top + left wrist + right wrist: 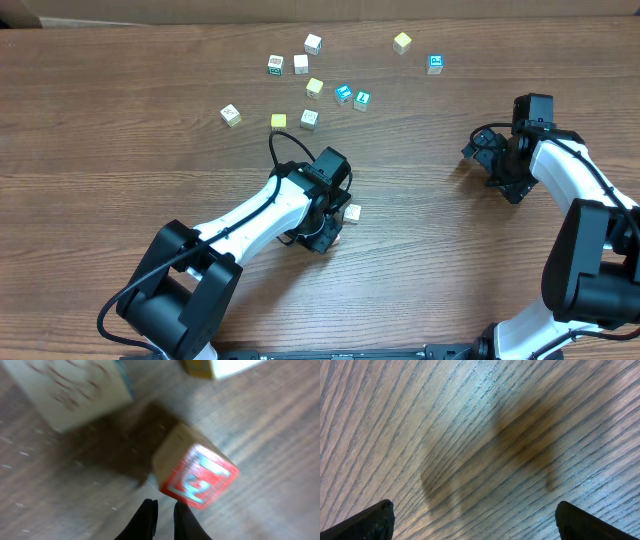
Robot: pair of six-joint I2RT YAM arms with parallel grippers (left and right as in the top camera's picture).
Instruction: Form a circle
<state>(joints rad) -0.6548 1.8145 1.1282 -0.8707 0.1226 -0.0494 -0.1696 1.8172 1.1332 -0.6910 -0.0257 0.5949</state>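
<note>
Holding the left gripper (164,512) low over the brown wood-grain table (120,140), its two black fingers (148,519) sitting almost together with only a thin slit between, gripping nothing. Facing, just ahead of the left gripper and not touching it, a small cream wooden cube with a red-printed face (199,479), turned cornerwise to the fingertips. Placing the circle (352,212), a loose clump of tiny cream wooden picture cubes, well beyond the left gripper toward the far edge; showing its cubes plainly from overhead, with only a stray one or two beside or under the gripper head. Lying a little farther ahead of the left gripper, across a patch of dark shadow, a blurred cream cube with faint reddish print (70,390); sitting beyond that, cut by the frame edge, a cube with a yellow side and a white face (220,366). Standing apart from one another, all three. Scattering well beyond the left gripper toward the far edge: a plain yellow cube (278,121), a white cube with grey print (309,118), a blue-faced cube (343,93), a teal-faced cube (362,99), and more behind them. Hovering the right gripper (477,522) well apart from the left gripper, off to its right, with black fingers (372,521) spread wide over bare wood grain, holding nothing.
</note>
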